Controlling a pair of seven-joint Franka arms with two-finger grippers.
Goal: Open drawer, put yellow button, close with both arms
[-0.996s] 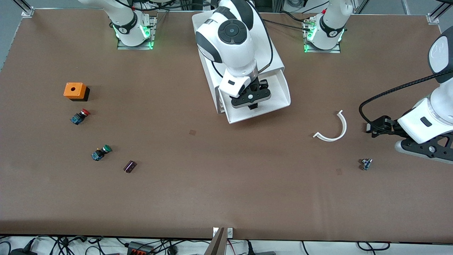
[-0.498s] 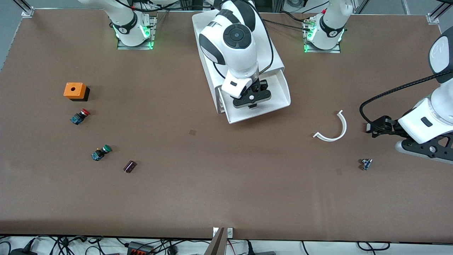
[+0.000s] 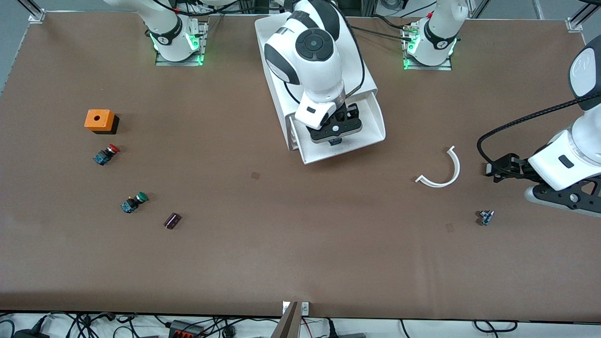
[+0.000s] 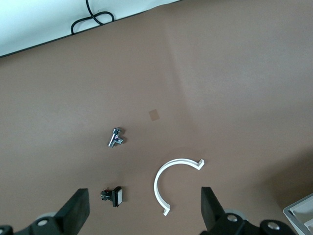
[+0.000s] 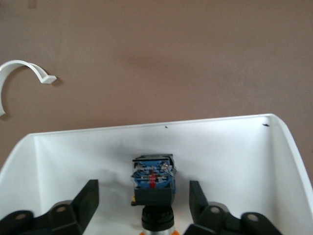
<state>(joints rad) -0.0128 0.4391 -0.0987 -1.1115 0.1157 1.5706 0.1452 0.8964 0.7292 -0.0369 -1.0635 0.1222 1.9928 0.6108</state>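
On brown table point(image 3: 300, 263) — seemingly cloth-covered

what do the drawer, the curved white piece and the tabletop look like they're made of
The drawer: likely matte white plastic, perhaps printed; smooth thin walls with rounded corners and no glare.
The curved white piece: apparently the same matte white plastic, a thin rigid arc with a small lip at each end.
The tabletop: a dull brown sheet, maybe a mat or paper-like covering; faint creases show.
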